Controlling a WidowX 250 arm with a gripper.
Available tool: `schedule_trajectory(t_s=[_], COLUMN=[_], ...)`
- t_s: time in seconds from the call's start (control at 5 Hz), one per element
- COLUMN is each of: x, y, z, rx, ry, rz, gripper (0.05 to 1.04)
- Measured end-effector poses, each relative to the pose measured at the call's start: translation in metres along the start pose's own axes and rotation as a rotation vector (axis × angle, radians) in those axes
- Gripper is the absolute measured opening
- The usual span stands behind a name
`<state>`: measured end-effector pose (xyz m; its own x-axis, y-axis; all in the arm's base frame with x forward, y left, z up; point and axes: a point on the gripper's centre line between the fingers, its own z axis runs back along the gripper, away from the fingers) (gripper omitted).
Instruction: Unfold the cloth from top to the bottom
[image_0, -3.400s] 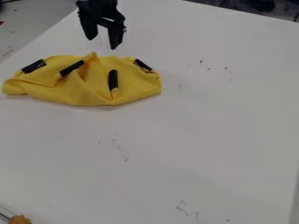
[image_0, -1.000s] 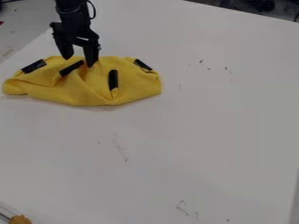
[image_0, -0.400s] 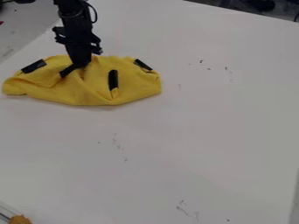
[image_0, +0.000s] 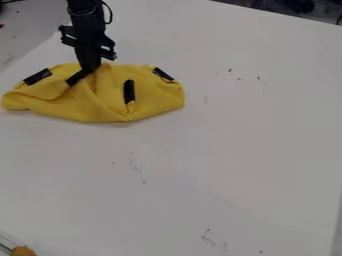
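My gripper (image_0: 91, 67) is at the upper left, at the top edge of the yellow cloth (image_0: 107, 100). Its fingers are closed together on a raised fold beside one of the cloth's black strips. The cloth lies bunched and folded over itself in a wide, low shape, with several black strips on it. The very tips are hard to make out against the dark strip.
The white table (image_0: 220, 150) extends to the right of and below the cloth, with small dark marks on it. An orange, knobbly object (image_0: 23, 251) sits at the bottom left corner. Dark items lie beyond the table's top right edge.
From the table's top, the gripper has moved down and left to the cloth, and its spread fingers have come together on the fold. The cloth's top left part has shifted very slightly.
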<state>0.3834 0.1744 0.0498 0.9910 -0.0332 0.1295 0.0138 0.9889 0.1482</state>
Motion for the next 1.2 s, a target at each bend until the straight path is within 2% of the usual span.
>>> schedule_trajectory(t_s=[0.2, 0.4, 0.6, 0.8, 1.0, 1.2], x=[-0.008, -0.028, -0.059, -0.093, -0.123, -0.143], y=[-0.017, -0.029, -0.047, -0.063, -0.070, -0.074], z=[0.028, 0.038, 0.043, 0.044, 0.040, 0.028], rx=[0.019, -0.002, -0.022, -0.055, -0.068, -0.114], ry=[-0.036, -0.058, -0.048, -0.046, -0.081, -0.092], rz=[0.019, 0.067, 0.114, 0.118, 0.119, 0.070], gripper=[0.058, 0.057, 0.057, 0.057, 0.057, 0.057])
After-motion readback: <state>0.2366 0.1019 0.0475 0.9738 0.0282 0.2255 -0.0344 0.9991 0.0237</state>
